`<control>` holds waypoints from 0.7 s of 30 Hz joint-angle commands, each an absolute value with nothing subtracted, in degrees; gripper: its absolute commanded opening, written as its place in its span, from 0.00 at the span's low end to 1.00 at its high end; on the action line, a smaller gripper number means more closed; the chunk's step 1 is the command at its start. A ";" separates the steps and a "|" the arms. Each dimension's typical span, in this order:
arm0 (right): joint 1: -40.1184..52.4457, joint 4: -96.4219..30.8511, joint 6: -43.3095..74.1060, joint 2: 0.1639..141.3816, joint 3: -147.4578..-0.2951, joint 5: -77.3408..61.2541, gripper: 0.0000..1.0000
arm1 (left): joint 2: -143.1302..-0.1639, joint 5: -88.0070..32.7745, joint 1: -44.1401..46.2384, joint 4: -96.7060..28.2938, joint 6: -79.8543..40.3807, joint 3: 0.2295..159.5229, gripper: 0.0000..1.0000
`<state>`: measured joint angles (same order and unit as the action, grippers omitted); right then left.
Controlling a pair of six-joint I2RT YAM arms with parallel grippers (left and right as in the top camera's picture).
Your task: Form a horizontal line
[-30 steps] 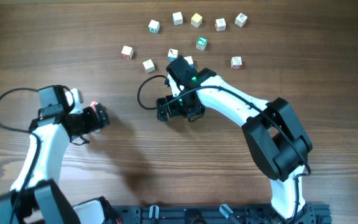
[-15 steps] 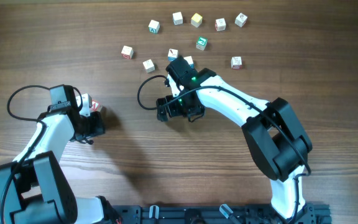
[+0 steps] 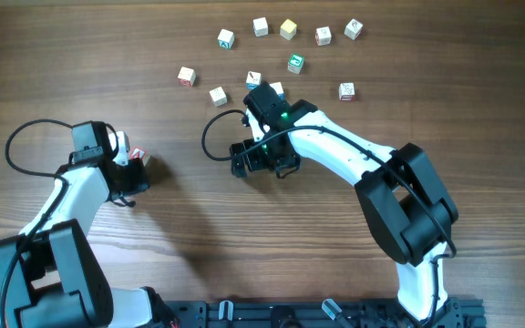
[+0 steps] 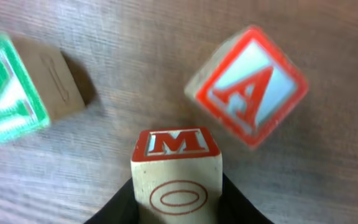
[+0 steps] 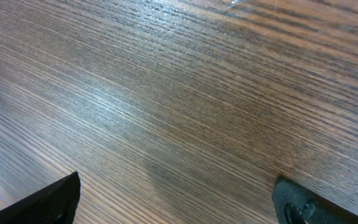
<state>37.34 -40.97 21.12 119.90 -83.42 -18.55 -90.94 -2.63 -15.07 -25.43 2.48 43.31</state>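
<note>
In the left wrist view my left gripper (image 4: 176, 198) is shut on a white cube (image 4: 176, 165) that shows a red M on top and a red oval on its near side. A green N cube (image 4: 11, 93) lies on the wood to its left. A red A cube (image 4: 247, 87), turned like a diamond, lies to its right, apart from the M cube. From overhead, the left gripper (image 3: 133, 171) is at the table's left, with a red-printed cube (image 3: 138, 156) at its tip. My right gripper (image 3: 261, 169) stands open over bare wood (image 5: 179, 124). No horizontal line of cubes is in view.
Several loose white letter cubes lie scattered at the back, among them ones at the left (image 3: 187, 76), the top middle (image 3: 261, 26) and the right (image 3: 346, 90). Two cubes (image 3: 253, 80) sit just behind the right wrist. Black cables loop beside both arms.
The left arm has turned and drawn slightly left, and its jaws have closed from wide open onto the M cube. The right arm and the back cubes have not moved.
</note>
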 commanded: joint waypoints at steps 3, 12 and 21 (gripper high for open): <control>37.26 -40.80 21.10 120.05 -83.13 -16.23 1.00 | -91.64 -0.95 -14.90 -19.64 2.59 42.87 0.21; 37.26 -40.75 21.12 120.05 -83.13 -16.23 1.00 | -91.64 -0.97 -14.90 -13.82 2.57 42.87 0.25; 37.26 -40.56 21.17 120.05 -83.13 -16.23 0.99 | -91.68 -0.97 -14.90 -12.64 2.59 42.87 0.33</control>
<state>37.34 -40.86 21.12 119.90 -83.42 -18.33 -90.94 -1.52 -15.07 -13.10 2.52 43.22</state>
